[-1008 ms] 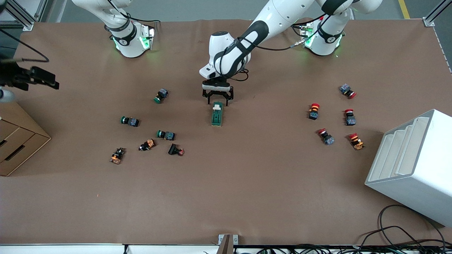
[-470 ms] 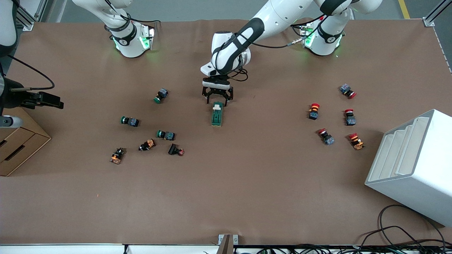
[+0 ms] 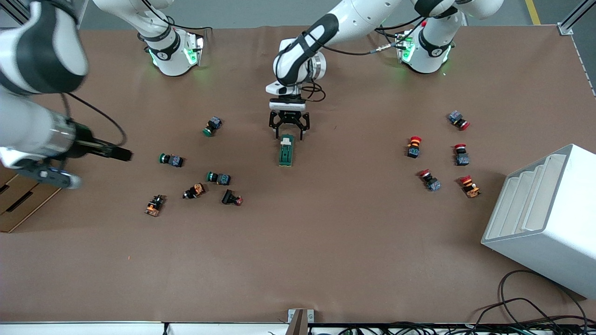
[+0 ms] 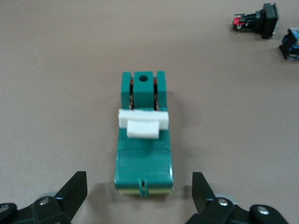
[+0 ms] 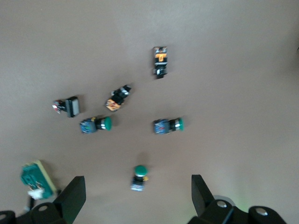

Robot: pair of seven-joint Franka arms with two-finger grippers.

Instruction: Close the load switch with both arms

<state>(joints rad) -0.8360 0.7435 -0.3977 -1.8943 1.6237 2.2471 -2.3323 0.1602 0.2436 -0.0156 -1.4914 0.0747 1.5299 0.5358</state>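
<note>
A: Where does the load switch (image 3: 286,150) lie?

B: Flat on the brown tabletop (image 3: 326,242), about midway between the two arms' ends, its long side running toward the front camera. In the left wrist view the load switch (image 4: 143,140) shows a dark green body with a white lever piece (image 4: 143,123) across its top and a cream strip under its base.

A: And the left gripper (image 3: 289,126)?

B: It hangs over the tabletop just at the end of the switch that lies farther from the front camera. Its fingers (image 4: 74,192) are spread wide, wider than the switch, and they touch nothing.

A: The right gripper (image 3: 122,154)?

B: It is over the right arm's end of the tabletop, high above it. In the right wrist view its fingers (image 5: 72,196) are spread apart with nothing between them, and the tabletop below shows a scatter of small buttons with the green switch (image 5: 35,178) at the edge.

A: What else is on the tabletop?

B: Toward the right arm's end, a cluster of green-capped push buttons (image 3: 219,177) and orange-and-black parts (image 3: 154,205). Toward the left arm's end, five red-capped push buttons (image 3: 413,146), well apart from the switch. A white stepped rack (image 3: 545,218) stands at that end, nearer the front camera, and a cardboard box (image 3: 18,204) sits at the right arm's edge. Cables (image 3: 521,309) lie along the edge nearest the front camera
</note>
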